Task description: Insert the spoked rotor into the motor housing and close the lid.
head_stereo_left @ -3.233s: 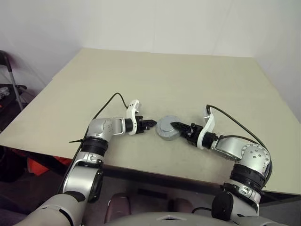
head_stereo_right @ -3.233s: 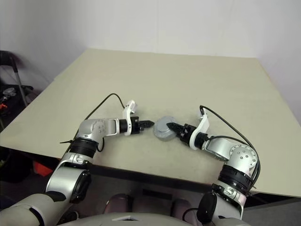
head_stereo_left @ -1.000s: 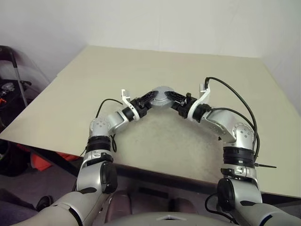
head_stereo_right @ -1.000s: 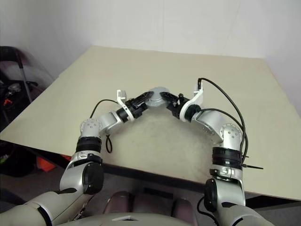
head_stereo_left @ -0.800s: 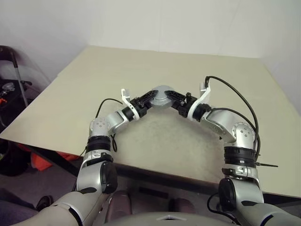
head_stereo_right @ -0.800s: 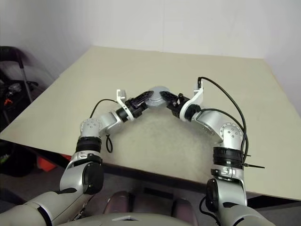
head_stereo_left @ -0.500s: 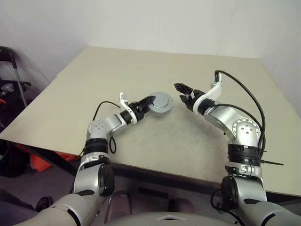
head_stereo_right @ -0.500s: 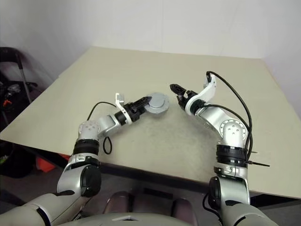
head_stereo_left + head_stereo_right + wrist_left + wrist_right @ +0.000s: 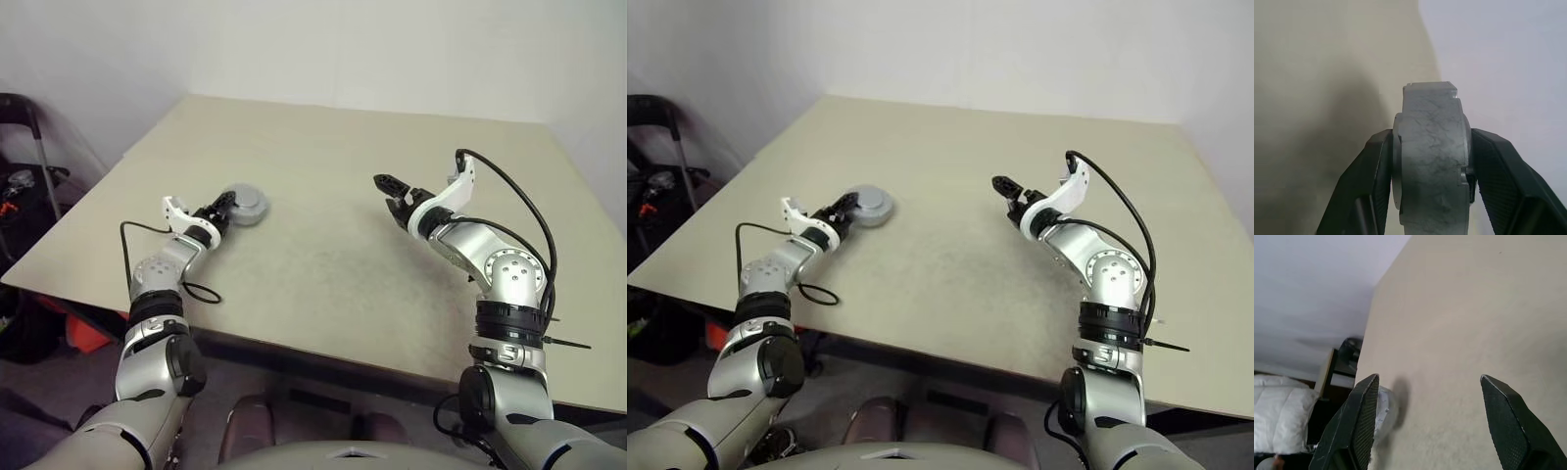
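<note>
Since the earlier frames, the closed motor housing had travelled from the middle of the table, where both hands met on it, out toward the table's left edge, carried by the left hand alone. The right hand had let go and drawn back; it hung above the table well to the right of the housing, its two black fingers spread wide with nothing between them.

The left hand was clenched on the housing. In the left wrist view the fingers pressed against the two flat faces of the grey round body, which lay flat between them, so its round axis ran across from one finger to the other. From the head views the housing sat at or just above the table surface near the left edge; whether it touched the table could not be told.

No loose rotor or lid lay on the table, and the housing showed a plain grey outside, so the rotor and lid appeared already in place, and the job seemed close to finished. The relation that mattered next: the housing lay directly in the left hand, far to the left of the right hand, so setting it down flat would fall to the left arm, which would likely only need to lower the housing, its flat face already toward the table, before letting go.
</note>
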Tool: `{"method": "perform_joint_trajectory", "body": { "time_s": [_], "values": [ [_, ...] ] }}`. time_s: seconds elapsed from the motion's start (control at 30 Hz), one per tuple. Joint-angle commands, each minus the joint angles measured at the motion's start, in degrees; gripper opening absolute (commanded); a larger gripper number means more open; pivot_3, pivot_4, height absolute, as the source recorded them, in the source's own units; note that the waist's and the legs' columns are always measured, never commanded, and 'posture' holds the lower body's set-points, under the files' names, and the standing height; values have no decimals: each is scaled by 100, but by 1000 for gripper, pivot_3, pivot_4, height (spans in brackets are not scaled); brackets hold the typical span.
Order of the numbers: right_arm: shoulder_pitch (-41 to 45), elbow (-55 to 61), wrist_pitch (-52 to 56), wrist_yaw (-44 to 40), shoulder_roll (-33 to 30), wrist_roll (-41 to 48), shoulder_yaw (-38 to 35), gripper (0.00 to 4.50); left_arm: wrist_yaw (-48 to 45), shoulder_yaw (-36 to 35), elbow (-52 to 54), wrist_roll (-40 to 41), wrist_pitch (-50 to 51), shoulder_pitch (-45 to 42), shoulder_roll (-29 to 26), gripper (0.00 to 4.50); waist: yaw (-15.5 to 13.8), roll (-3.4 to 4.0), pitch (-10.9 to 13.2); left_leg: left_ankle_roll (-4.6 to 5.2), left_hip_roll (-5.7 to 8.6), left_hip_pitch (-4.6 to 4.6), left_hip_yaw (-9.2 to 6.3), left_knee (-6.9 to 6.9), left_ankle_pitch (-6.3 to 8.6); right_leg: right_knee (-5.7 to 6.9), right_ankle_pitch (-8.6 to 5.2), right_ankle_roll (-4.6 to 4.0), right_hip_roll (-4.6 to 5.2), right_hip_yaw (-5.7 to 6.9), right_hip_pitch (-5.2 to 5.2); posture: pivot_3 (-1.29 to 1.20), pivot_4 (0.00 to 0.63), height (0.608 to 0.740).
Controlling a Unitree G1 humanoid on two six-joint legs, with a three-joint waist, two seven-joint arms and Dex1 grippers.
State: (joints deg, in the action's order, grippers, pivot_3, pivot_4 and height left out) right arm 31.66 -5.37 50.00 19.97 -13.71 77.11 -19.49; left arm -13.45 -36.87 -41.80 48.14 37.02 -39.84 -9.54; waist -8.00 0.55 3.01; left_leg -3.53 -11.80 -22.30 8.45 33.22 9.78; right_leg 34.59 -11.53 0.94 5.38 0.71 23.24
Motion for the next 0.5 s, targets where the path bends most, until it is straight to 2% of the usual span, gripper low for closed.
{"method": "perform_joint_trajectory", "body": {
  "time_s": [0.03, 0.23, 0.4, 0.5],
  "values": [
    [134, 54, 38, -167, 24, -69, -56, 3694, -22, 42, 7, 13, -168, -177, 99, 2244, -42, -5, 0, 0, -1, -1, 0, 3, 0, 3, 0, 0, 1, 0, 0, 0, 0, 740],
    [160, -139, 103, -324, 33, -199, -105, 3694, -4, 74, 11, -111, -312, -152, 54, 2244, -51, -5, -1, -7, -3, 9, 0, 4, -4, 13, -1, -2, 1, -1, -1, 0, 0, 740],
    [200, -335, 190, -452, -4, -339, -109, 3733, 137, 49, -222, -359, -543, -210, -312, 3793, -35, -6, -1, -10, -8, 15, 0, 4, -6, 15, -1, -2, 0, -2, -2, 0, 0, 740],
    [294, -517, 216, -557, -61, -465, -154, 3733, 112, -10, -511, -489, -825, -370, -655, 3793, 54, -6, -1, -20, -11, 26, 0, 0, -12, 19, -1, -1, -2, -5, -1, 0, 0, 740]
  ]
}}
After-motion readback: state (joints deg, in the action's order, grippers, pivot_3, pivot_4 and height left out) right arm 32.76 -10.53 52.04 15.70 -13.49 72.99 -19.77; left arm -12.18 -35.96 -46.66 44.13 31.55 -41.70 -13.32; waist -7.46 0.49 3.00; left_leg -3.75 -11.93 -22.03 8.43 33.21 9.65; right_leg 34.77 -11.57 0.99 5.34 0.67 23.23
